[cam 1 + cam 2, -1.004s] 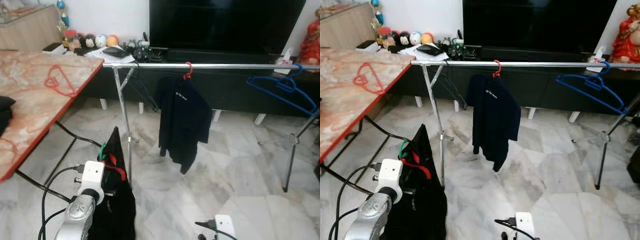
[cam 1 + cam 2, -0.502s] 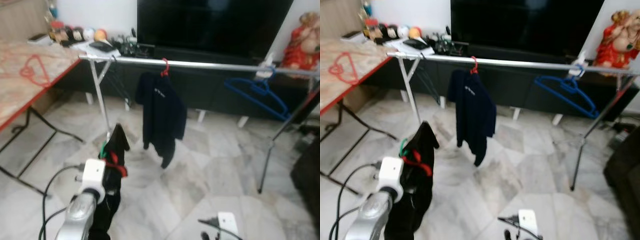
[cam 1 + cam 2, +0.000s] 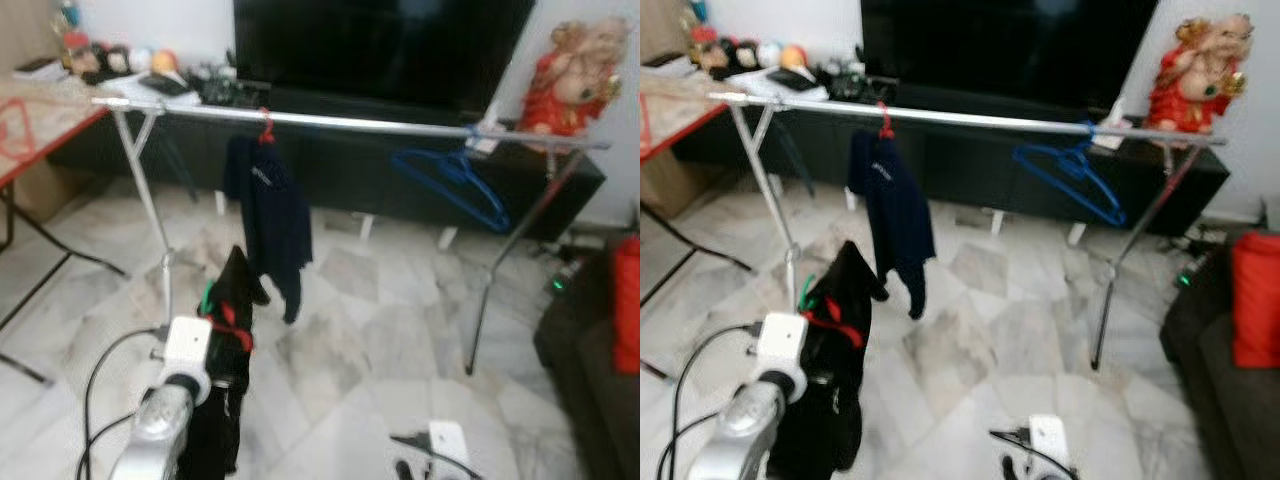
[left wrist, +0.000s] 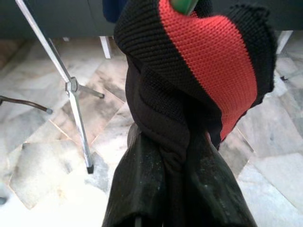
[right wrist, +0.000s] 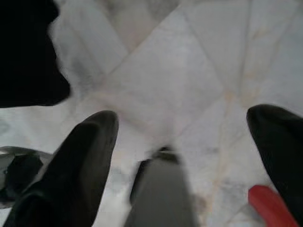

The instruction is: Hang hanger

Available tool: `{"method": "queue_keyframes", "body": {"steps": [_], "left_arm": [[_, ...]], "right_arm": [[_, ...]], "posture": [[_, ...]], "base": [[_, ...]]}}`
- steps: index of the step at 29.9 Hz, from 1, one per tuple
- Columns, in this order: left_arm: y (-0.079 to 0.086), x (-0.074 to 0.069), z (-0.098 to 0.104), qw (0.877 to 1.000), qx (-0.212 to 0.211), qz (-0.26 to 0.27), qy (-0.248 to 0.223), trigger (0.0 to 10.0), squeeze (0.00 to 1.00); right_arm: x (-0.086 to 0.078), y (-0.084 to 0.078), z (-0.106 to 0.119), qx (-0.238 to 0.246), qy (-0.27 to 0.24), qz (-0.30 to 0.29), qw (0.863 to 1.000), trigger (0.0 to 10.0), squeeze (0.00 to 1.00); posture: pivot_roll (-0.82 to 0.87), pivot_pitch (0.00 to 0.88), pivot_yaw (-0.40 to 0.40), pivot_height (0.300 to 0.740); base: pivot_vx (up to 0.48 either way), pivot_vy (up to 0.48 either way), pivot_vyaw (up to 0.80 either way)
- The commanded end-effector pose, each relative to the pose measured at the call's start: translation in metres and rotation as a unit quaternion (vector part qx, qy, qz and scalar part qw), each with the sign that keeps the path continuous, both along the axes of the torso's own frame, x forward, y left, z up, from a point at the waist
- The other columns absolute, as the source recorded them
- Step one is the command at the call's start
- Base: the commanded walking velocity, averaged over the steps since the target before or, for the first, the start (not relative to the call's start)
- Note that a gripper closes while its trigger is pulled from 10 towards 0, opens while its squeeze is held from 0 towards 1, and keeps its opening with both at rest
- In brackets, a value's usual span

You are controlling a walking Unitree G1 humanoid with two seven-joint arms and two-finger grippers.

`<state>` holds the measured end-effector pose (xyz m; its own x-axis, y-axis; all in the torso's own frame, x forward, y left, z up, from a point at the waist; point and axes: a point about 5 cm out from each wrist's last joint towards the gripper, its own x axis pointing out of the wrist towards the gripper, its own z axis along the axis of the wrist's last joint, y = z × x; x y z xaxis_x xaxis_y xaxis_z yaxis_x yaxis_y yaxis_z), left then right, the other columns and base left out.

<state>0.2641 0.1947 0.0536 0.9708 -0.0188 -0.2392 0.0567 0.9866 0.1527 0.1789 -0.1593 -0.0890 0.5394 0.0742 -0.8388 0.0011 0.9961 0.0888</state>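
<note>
My left gripper is shut on a black garment with a red collar band; a green hanger pokes out at its top. I hold it low, in front of a silver clothes rail, below the rail's left half. On the rail hang a dark navy shirt on a red hanger and, farther right, a bare blue hanger. My right gripper is open over the marble floor, its wrist low at the picture's lower edge.
The rack's legs stand on the marble floor. Behind it are a black TV cabinet, a large TV and a red statue. A red-edged table is at the left, a dark sofa at the right.
The camera has swung to the right: the table has slid out to the left, and the rack's right end, the statue and the sofa have come in. My left gripper still holds the garment.
</note>
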Motion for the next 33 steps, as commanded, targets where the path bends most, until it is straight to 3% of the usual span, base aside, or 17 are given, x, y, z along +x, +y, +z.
{"method": "queue_keyframes", "body": {"steps": [1, 9, 24, 33], "left_arm": [[-0.01, 0.004, 0.008, 1.0, -0.004, -0.014, -0.021, 10.0, 0.0], [-0.013, 0.005, 0.011, 0.999, 0.017, -0.028, -0.027, 10.0, 0.0], [-0.015, 0.004, 0.017, 0.999, 0.0, -0.026, -0.042, 10.0, 0.0], [-0.016, 0.005, 0.019, 0.999, 0.005, -0.028, -0.045, 10.0, 0.0]], "right_arm": [[-0.002, -0.012, 0.0, -0.015, 0.001, -0.008, 1.0, 10.0, 0.0], [-0.001, -0.012, 0.0, -0.015, 0.0, -0.008, 1.0, 10.0, 0.0], [0.0, -0.012, 0.001, -0.013, -0.001, -0.01, 1.0, 10.0, 0.0], [0.0, -0.013, 0.001, -0.01, -0.004, -0.011, 1.0, 10.0, 0.0]], "posture": [[0.05, 0.0, -0.06, 0.74], [0.05, 0.0, -0.06, 0.74], [0.05, 0.0, -0.063, 0.74], [0.05, 0.0, -0.064, 0.74]], "base": [[0.24, -0.412, 0.0], [0.03, -0.378, 0.0], [0.0, 0.0, 0.0], [0.273, 0.0, 0.0]]}}
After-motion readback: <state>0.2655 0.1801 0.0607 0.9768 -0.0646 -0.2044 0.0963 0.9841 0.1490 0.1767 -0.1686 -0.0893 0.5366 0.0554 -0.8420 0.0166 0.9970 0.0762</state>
